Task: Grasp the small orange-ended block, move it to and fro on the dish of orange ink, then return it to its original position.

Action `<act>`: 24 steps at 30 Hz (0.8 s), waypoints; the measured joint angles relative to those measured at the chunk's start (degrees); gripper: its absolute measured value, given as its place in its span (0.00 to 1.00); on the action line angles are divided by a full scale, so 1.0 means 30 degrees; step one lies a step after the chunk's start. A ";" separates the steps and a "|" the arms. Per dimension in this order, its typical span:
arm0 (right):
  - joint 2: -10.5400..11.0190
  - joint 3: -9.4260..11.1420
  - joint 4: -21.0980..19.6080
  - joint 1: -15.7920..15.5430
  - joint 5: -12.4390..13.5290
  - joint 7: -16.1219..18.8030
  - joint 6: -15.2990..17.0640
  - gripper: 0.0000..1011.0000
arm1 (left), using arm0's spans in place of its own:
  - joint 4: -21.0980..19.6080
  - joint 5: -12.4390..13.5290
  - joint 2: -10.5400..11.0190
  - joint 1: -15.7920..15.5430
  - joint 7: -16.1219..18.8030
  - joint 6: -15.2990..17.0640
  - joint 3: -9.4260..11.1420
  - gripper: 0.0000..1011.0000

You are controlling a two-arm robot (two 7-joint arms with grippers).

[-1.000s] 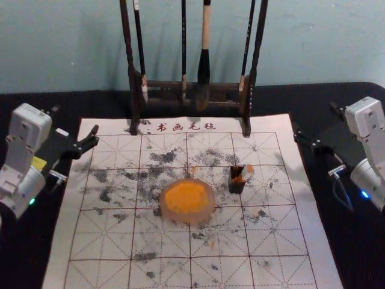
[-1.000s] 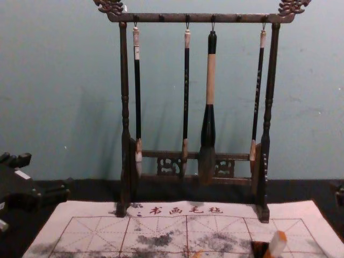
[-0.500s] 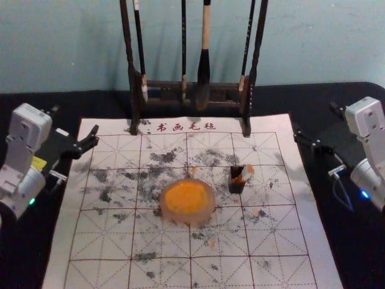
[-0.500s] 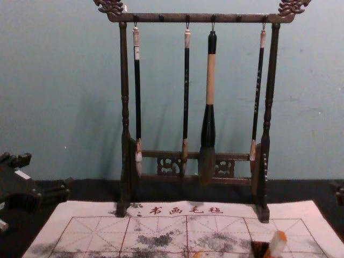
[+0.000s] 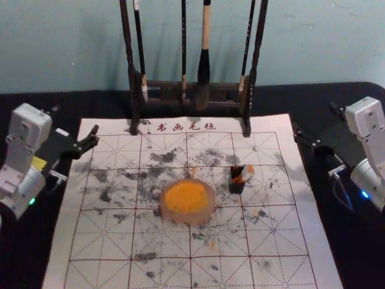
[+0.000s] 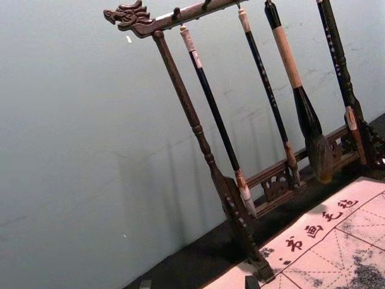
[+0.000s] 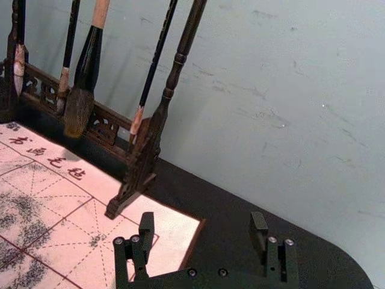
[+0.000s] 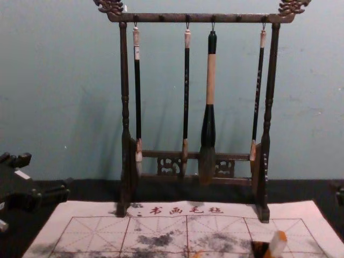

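Orange-ended block (image 8: 277,246), long axis tilted, orange upper end leaning right

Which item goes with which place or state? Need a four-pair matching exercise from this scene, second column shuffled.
1. Block
2. Dish
3. Thickest brush
4. Right claw

A. Hangs from the rack
B. Open and empty
C. Tilted in the dark holder
D. On the mat, with orange ink

Pairs: 1-C, 2-D, 3-A, 4-B
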 joint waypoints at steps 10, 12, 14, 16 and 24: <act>0.0447 0.0665 -0.1823 -0.1640 0.1067 0.1189 0.0759 0.99 | 0.0000 0.0000 0.0000 0.0000 0.0000 0.0000 0.0002 0.99; 0.0626 0.0806 -0.2474 -0.2202 0.1480 0.1553 0.1187 0.99 | -0.0001 0.0000 0.0000 0.0000 0.0001 0.0000 0.0001 0.99; 0.0794 0.0950 -0.3147 -0.2772 0.1895 0.1935 0.1683 0.99 | 0.0000 0.0000 0.0000 0.0000 0.0001 -0.0001 0.0001 0.99; 0.0964 0.1034 -0.3737 -0.3296 0.2228 0.2294 0.2062 0.99 | -0.0001 0.0000 0.0000 0.0000 0.0001 0.0000 0.0001 0.99; 0.1218 0.0976 -0.5421 -0.4446 0.3261 0.3927 0.3491 0.99 | 0.0000 0.0000 0.0000 -0.0001 0.0001 0.0000 0.0000 0.99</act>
